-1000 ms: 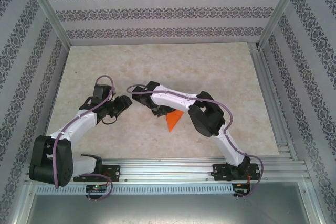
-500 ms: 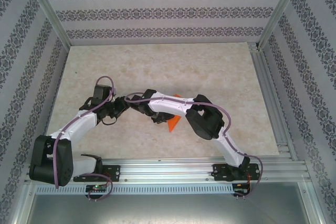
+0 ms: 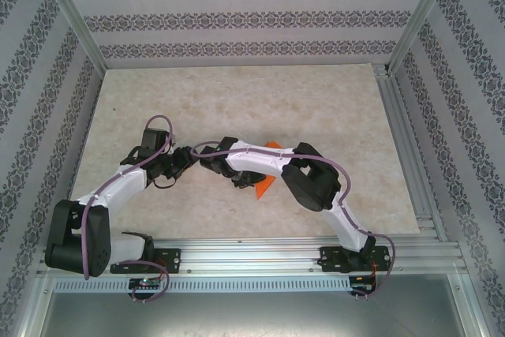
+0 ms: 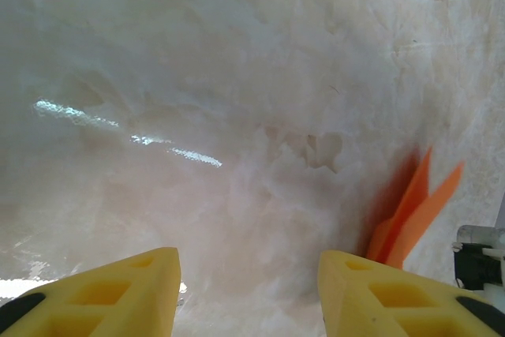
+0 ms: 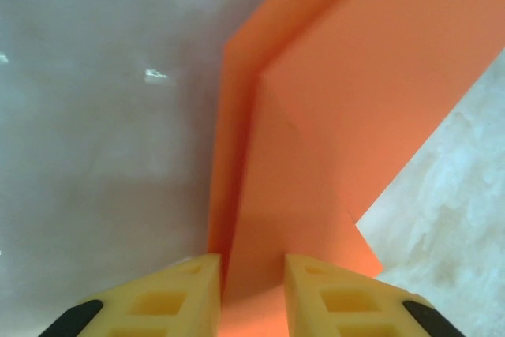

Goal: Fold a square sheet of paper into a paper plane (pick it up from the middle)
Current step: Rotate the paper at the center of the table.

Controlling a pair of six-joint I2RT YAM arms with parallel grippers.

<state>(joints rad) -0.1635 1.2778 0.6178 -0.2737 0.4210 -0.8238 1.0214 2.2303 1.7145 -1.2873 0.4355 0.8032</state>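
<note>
— Table [image 3: 316, 100] first: what lies on it, reckoned from the jaws?
— Pale stone top, under both grippers. The right arm [image 3: 260, 159] stretches across the orange paper [image 3: 267, 185] and covers most of it from above.
— And the paper?
— Folded, its layers doubled, one flap standing up. It runs forward from between the jaws of the right gripper [image 5: 252, 274] and spreads off to their right. Those jaws stand narrow with the fold in the gap; whether they truly bite it, I cannot tell.
— The other side?
— The left gripper [image 4: 248, 274] hangs low over bare table, jaws well apart, nothing between them. The paper's pointed tips rise ahead of its right jaw.
— How to do the crease well?
— My judgement: pinch squarely on the fold line with the layers aligned, then work slowly, since thin paper skews or tears. The wrists crowd each other, so the left should approach the flap from its own side.
</note>
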